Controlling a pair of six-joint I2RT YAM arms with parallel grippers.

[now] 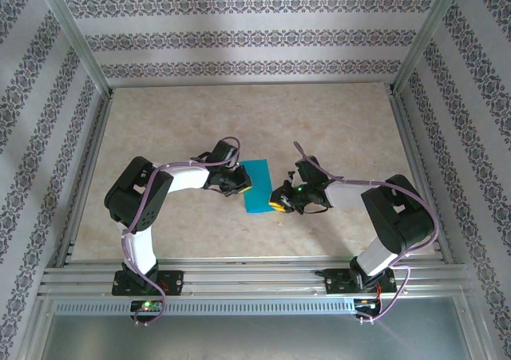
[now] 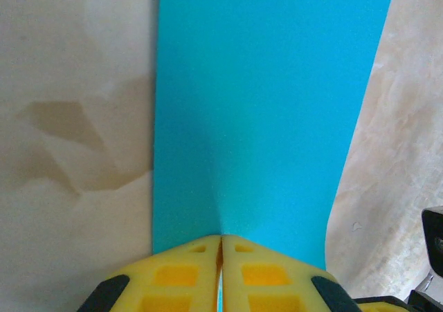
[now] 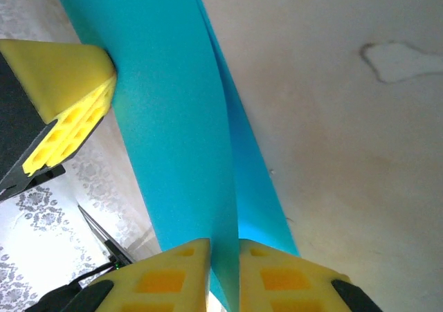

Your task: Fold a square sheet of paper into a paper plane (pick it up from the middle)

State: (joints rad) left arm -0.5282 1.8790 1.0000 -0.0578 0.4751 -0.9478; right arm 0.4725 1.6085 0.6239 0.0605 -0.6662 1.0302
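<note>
Yellow pads (image 2: 181,274) of my left end effector (image 2: 221,241) meet at the bottom of the left wrist view. They are closed to a hairline seam, with the near edge of the paper (image 2: 270,104) pinched between them. From that pinch the teal sheet runs straight away from me as a smooth, plain band with straight side edges. The beige marbled surface (image 2: 69,84) shows on either side of it.

My right end effector (image 3: 223,246) is closing on the paper, its two pads still a little apart with the sheet between them. From this wrist the paper reads as two layers that spread apart near my pads and come together farther out. At the upper left of that view, a yellow pad of my left end effector touches the sheet's far edge.

From above, the paper sits tilted, a little nearer than the middle of the surface, between the two end effectors. The left one is at its left side and the right one at its near right corner. I cannot tell whether the sheet rests on the surface or hangs just above it. Grey floral bands pattern the walls (image 1: 239,25).
</note>
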